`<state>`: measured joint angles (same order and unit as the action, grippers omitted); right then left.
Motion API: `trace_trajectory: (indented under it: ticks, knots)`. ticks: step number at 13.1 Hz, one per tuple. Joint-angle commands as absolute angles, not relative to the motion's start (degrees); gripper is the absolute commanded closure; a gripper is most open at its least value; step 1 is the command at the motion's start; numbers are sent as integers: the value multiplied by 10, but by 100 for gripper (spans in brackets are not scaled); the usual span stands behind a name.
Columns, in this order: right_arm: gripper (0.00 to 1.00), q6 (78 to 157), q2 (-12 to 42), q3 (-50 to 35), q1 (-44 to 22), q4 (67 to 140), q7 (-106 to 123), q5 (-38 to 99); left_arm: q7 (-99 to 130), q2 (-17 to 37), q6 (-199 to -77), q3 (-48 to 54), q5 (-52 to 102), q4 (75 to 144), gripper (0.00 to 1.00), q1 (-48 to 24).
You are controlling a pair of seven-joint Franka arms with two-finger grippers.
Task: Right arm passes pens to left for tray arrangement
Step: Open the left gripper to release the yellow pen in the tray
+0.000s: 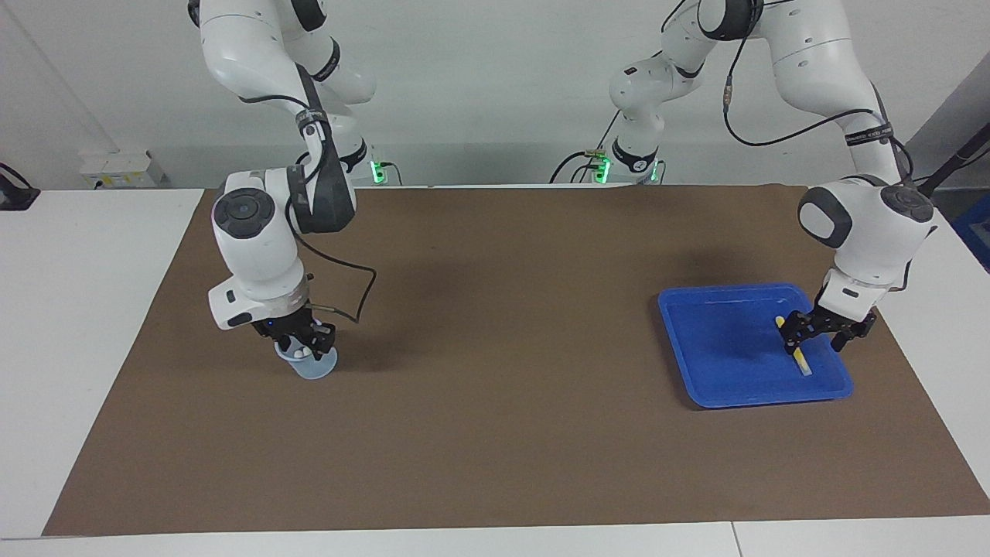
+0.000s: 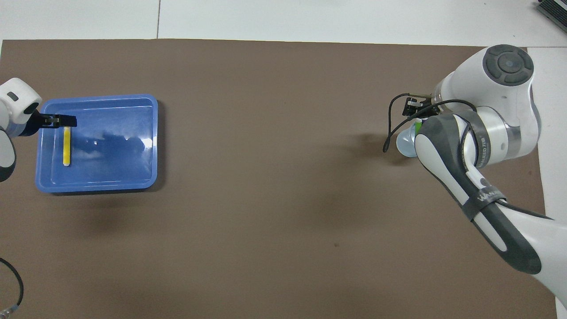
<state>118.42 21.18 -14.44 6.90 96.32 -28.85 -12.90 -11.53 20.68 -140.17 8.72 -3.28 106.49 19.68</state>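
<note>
Brown mat covers the bench, bare between its two ends. At the right arm's end, the right gripper dips into a pale cup where whitish pen tips show; it is partly open, though whether its spread is changing cannot be told. At the left arm's end, the yellow pen lies flat in the blue tray, with the left gripper spread open just over it.

The counter is white and a large brown mat covers most of it. On the mat lies a blue tray toward the left arm's end. A pale cup stands on the mat toward the right arm's end, well apart from the tray.
</note>
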Motion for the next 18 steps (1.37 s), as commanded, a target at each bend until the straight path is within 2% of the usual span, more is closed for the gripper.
trace_trajectory:
  ticks: [1,4,14,18]
  knots:
    - [45,1174,221,-149,59,947,-299,-138,-80,193,-1388,82,-41,1066,2,180]
    - [52,1165,221,-149,57,947,-302,-137,-38,184,-1349,88,-37,1066,5,173]
    - [57,1127,220,-149,61,938,-302,-135,105,157,-1234,93,29,1061,6,151]
    - [66,1127,220,-149,60,938,-303,-121,154,135,-1169,95,45,1056,6,140]
